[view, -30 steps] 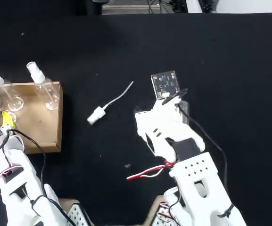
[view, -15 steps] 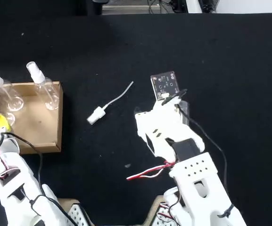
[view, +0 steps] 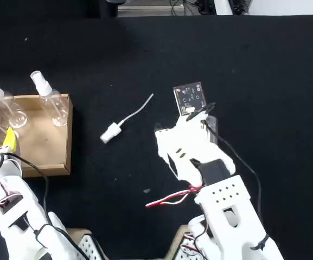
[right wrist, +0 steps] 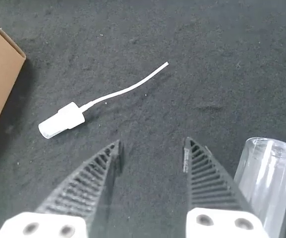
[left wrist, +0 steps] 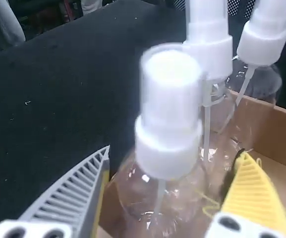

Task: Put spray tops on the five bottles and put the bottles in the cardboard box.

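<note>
Your left claw [left wrist: 175, 152], released, straddles a clear spray-topped bottle [left wrist: 167, 144] inside the brown cardboard box [left wrist: 276, 130]. Your right claw [right wrist: 152, 143] gapes empty, well right of it.

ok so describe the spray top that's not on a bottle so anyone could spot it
On the black table, look between the cardboard box and the right gripper. The loose spray top lies flat there, thin dip tube pointing away from the box. The other tops stand on bottles in the box; this one sits on none.
</note>
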### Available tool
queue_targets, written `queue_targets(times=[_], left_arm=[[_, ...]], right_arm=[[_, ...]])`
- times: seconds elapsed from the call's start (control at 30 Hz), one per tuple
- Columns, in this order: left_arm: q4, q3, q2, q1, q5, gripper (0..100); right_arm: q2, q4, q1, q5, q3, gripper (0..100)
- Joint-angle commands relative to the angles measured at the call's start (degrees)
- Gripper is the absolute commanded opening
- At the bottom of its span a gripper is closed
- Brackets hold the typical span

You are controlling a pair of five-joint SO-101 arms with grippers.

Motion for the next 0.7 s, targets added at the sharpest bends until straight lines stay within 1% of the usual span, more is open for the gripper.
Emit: queue_targets(times=[0.0, 0.17, 0.33, 0.53, 0.67], left_arm=[[-0.9, -3.2, -0.4, -0.9, -0.2, 36], [-0.7, -4.3, -1.2, -1.0, -0.2, 36], [0.4, -3.7, -7.1, -0.8, -0.2, 36], [14.9, -5.1, -17.2, -0.5, 0.1, 36], [20.9, -5.2, -24.9, -0.8, -0.2, 36]], right_arm=[[-1.1, -1.6, -0.4, -0.2, -0.4, 16.6], [-1.1, -1.6, -0.4, -0.2, -0.4, 16.6], [-1.1, -1.6, -0.4, -0.2, -0.4, 16.6], [-1.1, -1.6, -0.4, -0.2, -0.4, 16.6], [-1.1, -1.6, -0.4, -0.2, -0.4, 16.6]])
